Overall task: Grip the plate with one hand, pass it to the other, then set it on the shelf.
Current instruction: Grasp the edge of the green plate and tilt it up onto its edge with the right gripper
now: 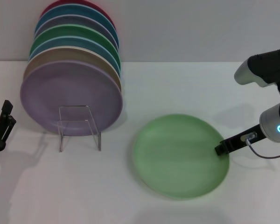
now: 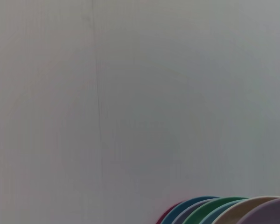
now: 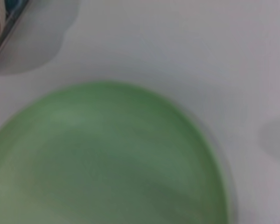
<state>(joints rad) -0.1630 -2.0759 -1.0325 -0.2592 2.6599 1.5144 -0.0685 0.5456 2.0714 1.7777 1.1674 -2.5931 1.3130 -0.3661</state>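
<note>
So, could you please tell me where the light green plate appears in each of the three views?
Head view: the light green plate lies flat on the white table, right of centre, the right pincer at its rim.
Left wrist view: not in it; only the stacked plates show.
Right wrist view: it fills the lower part.
Shared landmark: the stacked plates.
</note>
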